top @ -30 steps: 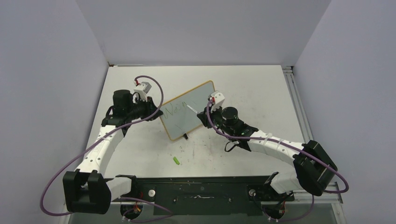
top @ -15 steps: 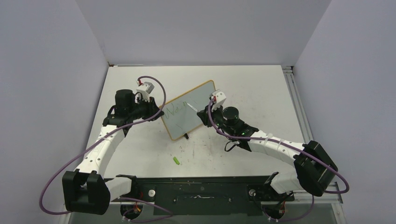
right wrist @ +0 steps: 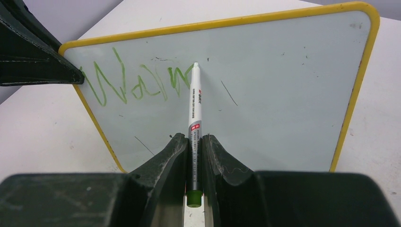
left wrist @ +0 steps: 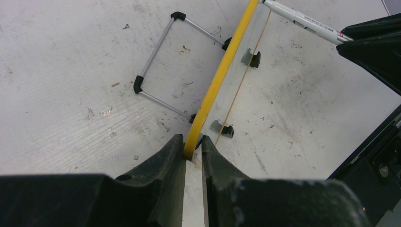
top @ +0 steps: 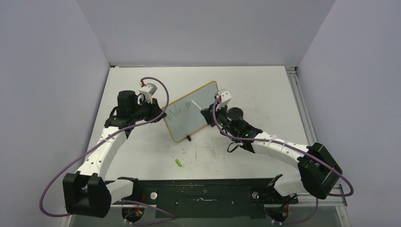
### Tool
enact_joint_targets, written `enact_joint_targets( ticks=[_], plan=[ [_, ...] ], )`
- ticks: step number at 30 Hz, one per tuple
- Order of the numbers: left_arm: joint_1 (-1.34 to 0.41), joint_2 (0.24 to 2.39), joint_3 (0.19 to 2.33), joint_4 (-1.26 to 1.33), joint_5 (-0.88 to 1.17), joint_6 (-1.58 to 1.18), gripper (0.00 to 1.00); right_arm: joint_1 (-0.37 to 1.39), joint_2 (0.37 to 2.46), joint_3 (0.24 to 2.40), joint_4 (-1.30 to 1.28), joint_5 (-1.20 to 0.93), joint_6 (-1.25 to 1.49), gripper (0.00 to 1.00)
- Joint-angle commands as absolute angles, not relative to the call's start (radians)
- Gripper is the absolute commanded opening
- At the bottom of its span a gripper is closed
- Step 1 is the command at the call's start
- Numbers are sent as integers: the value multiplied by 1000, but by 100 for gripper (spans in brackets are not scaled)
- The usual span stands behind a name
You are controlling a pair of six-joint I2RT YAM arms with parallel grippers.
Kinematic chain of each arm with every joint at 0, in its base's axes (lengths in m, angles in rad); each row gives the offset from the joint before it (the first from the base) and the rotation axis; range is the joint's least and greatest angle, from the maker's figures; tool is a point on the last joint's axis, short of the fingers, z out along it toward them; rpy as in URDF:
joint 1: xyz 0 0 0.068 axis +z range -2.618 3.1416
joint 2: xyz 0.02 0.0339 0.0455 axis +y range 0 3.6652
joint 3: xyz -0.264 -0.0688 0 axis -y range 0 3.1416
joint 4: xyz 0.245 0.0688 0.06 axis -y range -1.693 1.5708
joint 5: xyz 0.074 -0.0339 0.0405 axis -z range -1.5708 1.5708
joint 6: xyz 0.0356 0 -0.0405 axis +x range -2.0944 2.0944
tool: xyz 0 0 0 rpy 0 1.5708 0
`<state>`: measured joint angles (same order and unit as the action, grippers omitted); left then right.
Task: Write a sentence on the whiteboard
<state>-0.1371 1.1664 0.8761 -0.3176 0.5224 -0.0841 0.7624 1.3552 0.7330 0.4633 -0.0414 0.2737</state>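
The whiteboard (top: 187, 124) stands tilted on the table between my arms, its yellow frame (left wrist: 220, 75) edge-on in the left wrist view. My left gripper (left wrist: 192, 143) is shut on the frame's left corner (top: 164, 115). The right gripper (right wrist: 193, 140) is shut on a white marker (right wrist: 194, 101) with a green end, its tip touching the board face (right wrist: 279, 90). The sentence (right wrist: 135, 82) is one line of green letters at the board's upper left, ending at the marker tip. In the top view the right gripper (top: 208, 112) faces the board's right half.
A green marker cap (top: 178, 162) lies on the table in front of the board. The board's wire stand (left wrist: 158, 64) rests behind it. A metal rail (top: 300, 111) runs along the table's right edge, and grey walls close in the left, back and right.
My right gripper has shifted slightly up and to the right along the board with the marker, and the green writing has grown. The left arm has barely moved.
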Motion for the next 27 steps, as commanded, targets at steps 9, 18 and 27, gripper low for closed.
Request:
enact_joint_targets(
  ticks=[9, 18, 27],
  plan=[
    [-153, 1166, 906, -346, 504, -55, 0, 749, 1348, 759, 489, -3, 275, 5],
    [-153, 1165, 907, -346, 505, -55, 0, 750, 1352, 729, 467, -5, 274, 5],
    [-153, 1163, 906, -347, 506, -57, 0, 750, 1337, 690, 451, -3, 282, 5]
  ],
)
